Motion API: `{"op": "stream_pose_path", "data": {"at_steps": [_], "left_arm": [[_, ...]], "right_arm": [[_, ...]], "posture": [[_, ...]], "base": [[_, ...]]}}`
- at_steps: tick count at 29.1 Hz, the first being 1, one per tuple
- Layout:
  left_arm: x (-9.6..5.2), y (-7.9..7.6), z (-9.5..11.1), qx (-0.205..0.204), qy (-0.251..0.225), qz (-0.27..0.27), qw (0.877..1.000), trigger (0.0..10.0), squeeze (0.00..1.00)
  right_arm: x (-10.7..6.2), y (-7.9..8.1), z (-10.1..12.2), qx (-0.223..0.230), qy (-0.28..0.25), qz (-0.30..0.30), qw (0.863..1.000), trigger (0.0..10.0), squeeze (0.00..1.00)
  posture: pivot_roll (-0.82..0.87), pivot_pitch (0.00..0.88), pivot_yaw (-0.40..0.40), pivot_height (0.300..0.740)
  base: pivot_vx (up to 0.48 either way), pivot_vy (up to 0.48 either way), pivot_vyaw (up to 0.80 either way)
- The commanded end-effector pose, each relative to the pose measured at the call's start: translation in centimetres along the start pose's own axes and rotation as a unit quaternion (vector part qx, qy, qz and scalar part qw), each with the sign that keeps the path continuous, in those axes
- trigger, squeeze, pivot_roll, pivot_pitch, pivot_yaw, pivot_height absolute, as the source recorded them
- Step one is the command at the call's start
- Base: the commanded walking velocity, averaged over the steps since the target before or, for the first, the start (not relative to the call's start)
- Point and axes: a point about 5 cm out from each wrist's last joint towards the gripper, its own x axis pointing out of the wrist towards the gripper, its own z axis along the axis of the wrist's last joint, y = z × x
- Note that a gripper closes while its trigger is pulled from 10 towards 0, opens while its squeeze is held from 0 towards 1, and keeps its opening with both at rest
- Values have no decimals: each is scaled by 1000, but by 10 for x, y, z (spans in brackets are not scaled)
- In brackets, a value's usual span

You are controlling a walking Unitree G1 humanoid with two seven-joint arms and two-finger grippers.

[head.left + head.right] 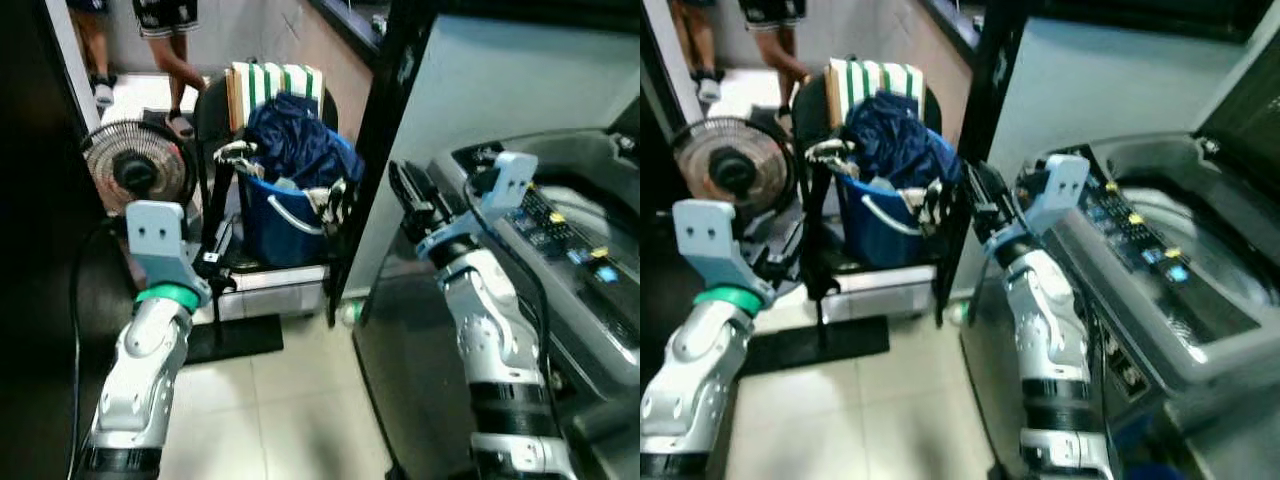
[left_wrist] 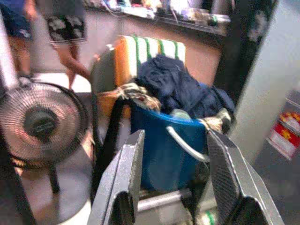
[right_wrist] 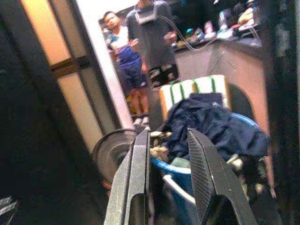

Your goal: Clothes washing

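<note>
A blue bucket (image 1: 272,228) heaped with clothes stands on a black chair (image 1: 215,110). A navy garment (image 1: 296,140) lies on top, with patterned pieces hanging over the rim. My left gripper (image 2: 176,137) is open and empty, short of the bucket and facing it. My right gripper (image 1: 402,180) is raised beside the dark pillar, level with the bucket's right side, its fingers (image 3: 140,164) apart with nothing between them. The grey washing machine (image 1: 575,250) stands at my right with its lid up.
A standing fan (image 1: 138,168) is left of the chair, its base plate on the tiled floor. A green-striped cushion (image 1: 278,80) leans on the chair back. Two people's legs (image 1: 172,45) stand in the doorway behind. A dark pillar (image 1: 385,110) separates chair and washer.
</note>
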Motion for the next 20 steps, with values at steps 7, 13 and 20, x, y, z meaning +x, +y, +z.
{"op": "stream_pose_path", "data": {"at_steps": [7, 13, 20], "left_arm": [[-3, -7, -9, -1, 15, -8, 1000, 10000, 0], [-3, -7, -7, 0, 6, -10, 1000, 10000, 0], [-5, -5, -9, -15, 9, 2, 1000, 10000, 0]], "right_arm": [[-8, -5, -3, 8, 5, -9, 1000, 10000, 0], [-8, -5, -4, 10, 8, -7, 1000, 10000, 0], [-7, -4, -6, 12, 10, -4, 1000, 10000, 0]], "posture": [[25, 10, -31, 740], [26, 13, -32, 740], [30, 19, -35, 740]], "base": [[0, 0, 0], [0, -320, 0], [0, 0, 0]]}}
